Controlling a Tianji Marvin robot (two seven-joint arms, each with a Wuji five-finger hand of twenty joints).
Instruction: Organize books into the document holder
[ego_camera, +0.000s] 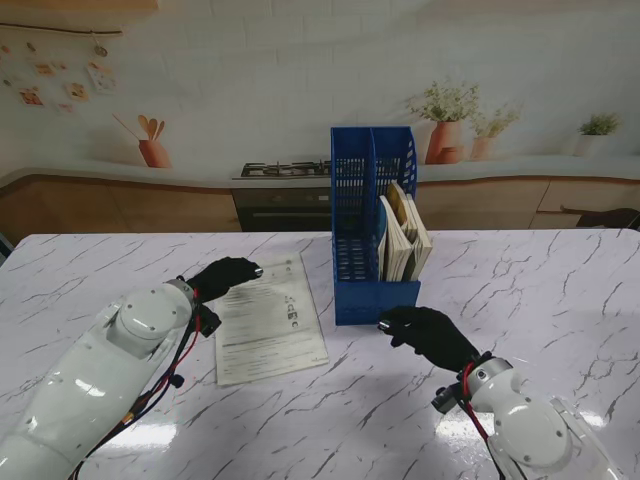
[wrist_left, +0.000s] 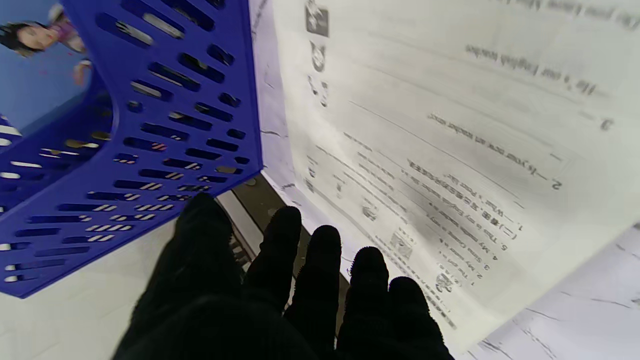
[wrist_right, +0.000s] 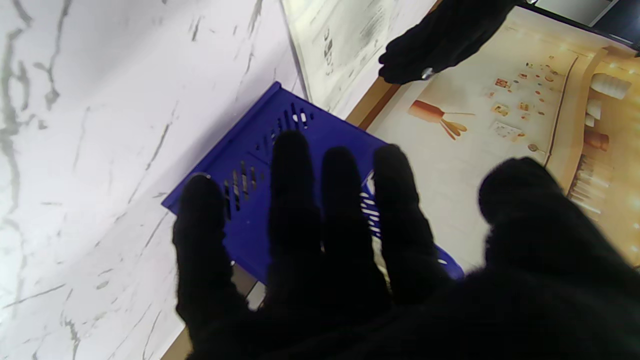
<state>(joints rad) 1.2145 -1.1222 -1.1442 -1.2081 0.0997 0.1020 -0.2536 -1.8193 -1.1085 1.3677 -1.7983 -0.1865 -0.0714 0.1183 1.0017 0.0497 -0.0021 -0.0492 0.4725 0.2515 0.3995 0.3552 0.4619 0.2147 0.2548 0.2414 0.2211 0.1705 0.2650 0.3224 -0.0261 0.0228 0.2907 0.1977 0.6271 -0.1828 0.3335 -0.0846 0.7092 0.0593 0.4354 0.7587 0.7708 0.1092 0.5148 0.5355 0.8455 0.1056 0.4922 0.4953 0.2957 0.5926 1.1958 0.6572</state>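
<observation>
A white marble-patterned table (ego_camera: 560, 280) fills the stand view. Near its middle a blue slotted document holder (ego_camera: 352, 225) is stood upright, with two compartments. Several pale books (ego_camera: 405, 238) are seen leaning in the right-hand compartment; the left-hand one cannot be seen into. Just to the left of the holder, a thin printed booklet (ego_camera: 268, 320) is laid flat on the table, apart from the holder. The left hand (ego_camera: 224, 276), gloved in black, is held over the booklet's left edge with fingers extended and nothing gripped; it is clear of the page. The right hand (ego_camera: 428, 334), also gloved, is spread empty just nearer to me than the holder's front right corner.
</observation>
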